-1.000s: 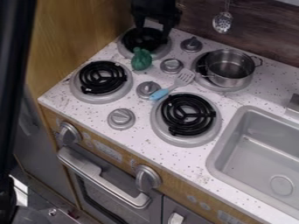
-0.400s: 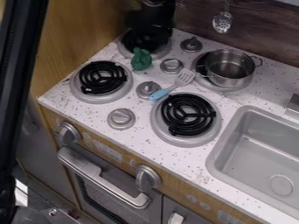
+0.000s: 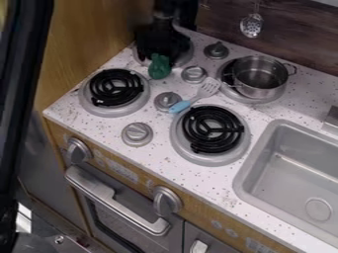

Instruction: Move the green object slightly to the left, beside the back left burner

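Small green thing [image 3: 159,66], rounded, narrower at its top, at the near edge of the back-left burner [image 3: 188,58] of a toy stove. Black hand [image 3: 160,46] right behind it, low over that burner, dark against dark coil; how far open, and whether it touches or has hold of the green thing, I cannot tell. Grey knob [image 3: 194,74] just right of the green thing, a second [image 3: 216,50] farther back. Front-left burner [image 3: 115,89] nearer me, black coil in a grey ring. Right of that, a third knob [image 3: 167,101], with the blue handle of a toy spatula [image 3: 195,99] beside it; its pale slotted head points back toward a metal pot [image 3: 259,91]. Pot has two loop handles, sits on the back-right burner [image 3: 269,99]. Front-right burner [image 3: 212,129] just in front of the spatula; fourth knob [image 3: 137,134] to its left. All on a speckled white worktop [image 3: 178,170]. Grey sink [image 3: 262,165] set in at right. Slotted spoon [image 3: 251,24] hangs against the dark back wall. Oven handle [image 3: 116,197] below the front edge.
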Controlling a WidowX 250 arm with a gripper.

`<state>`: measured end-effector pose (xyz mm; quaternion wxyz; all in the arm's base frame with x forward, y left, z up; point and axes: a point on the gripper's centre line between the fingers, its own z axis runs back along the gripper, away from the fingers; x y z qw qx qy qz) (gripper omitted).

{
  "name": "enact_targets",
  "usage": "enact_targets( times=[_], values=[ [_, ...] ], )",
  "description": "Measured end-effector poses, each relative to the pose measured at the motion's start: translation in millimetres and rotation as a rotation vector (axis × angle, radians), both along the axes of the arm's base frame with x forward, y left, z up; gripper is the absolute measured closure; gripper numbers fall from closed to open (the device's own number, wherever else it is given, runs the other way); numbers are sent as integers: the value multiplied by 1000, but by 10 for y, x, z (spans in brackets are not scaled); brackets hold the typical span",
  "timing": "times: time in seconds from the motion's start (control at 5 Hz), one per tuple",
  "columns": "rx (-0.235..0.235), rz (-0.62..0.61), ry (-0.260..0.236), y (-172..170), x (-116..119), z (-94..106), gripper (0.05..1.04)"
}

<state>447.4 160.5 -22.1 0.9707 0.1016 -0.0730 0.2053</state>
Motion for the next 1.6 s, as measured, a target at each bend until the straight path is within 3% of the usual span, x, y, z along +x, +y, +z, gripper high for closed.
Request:
enact_targets(
  times=[0.2, 0.4, 0.8, 1.0, 1.2, 1.4, 1.6],
  values=[
    [-7, 2, -3, -7, 15, 9, 125],
    [-14, -3, 2, -24, 15, -112, 318],
    [-10, -2, 0, -5, 36, -65, 882],
    [-10, 2, -22, -13, 42, -107, 1011],
    [5, 6, -47, 13, 8, -41, 1029],
    [30, 23, -87, 80, -81, 192, 1029],
    [31, 61, -94, 155, -224, 264, 1029]
  ],
)
